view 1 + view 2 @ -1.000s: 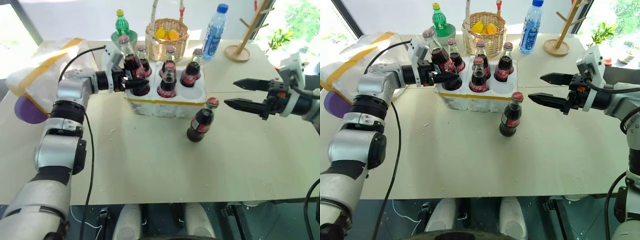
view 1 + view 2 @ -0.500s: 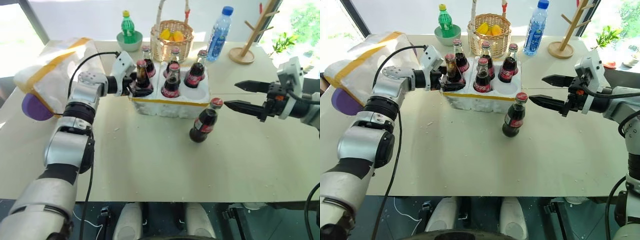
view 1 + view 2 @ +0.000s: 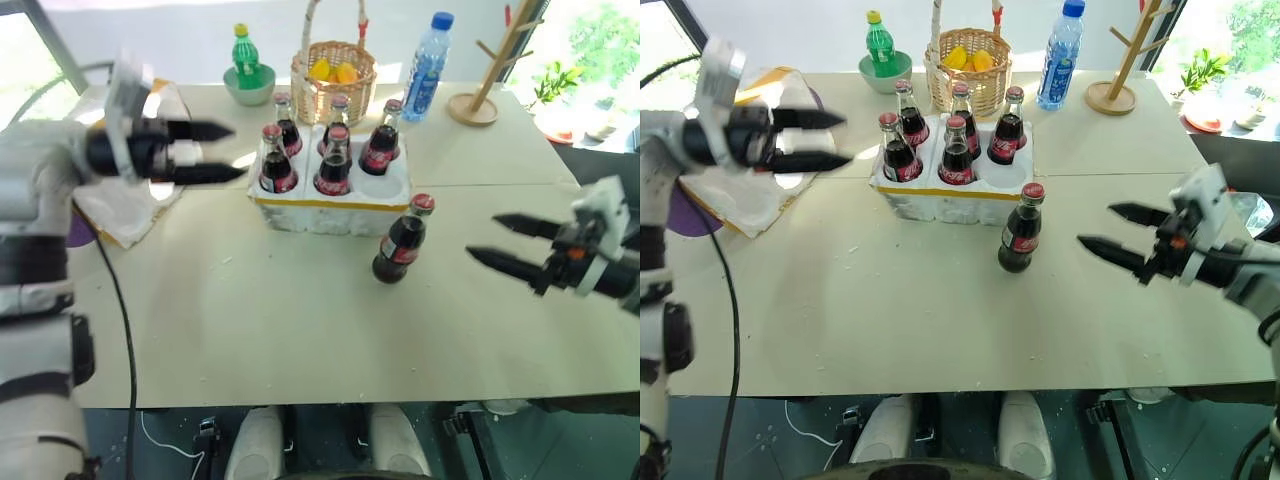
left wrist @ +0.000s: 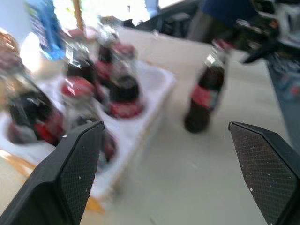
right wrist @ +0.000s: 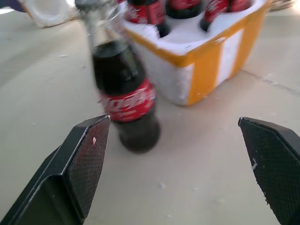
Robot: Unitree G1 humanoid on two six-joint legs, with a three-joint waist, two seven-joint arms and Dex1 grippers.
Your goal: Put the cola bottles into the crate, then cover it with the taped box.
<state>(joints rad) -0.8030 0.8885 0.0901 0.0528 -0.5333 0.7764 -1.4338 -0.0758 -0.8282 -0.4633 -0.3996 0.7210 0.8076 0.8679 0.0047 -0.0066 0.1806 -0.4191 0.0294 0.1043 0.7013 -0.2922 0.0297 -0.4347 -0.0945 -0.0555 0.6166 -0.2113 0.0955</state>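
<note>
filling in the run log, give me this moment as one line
crate: five cola bottles in | sixth cola bottle: on table beside crate | left gripper: open, empty | right gripper: open, facing sixth bottle

place: bright room | cues: big windows [image 3: 30, 40], table [image 3: 300, 320], potted plant [image 3: 553, 85]

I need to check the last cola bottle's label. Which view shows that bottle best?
The right wrist view: the loose cola bottle stands close and large, label facing, beside the crate. Both eye views show it whole but small; the left wrist view shows it blurred.
</note>
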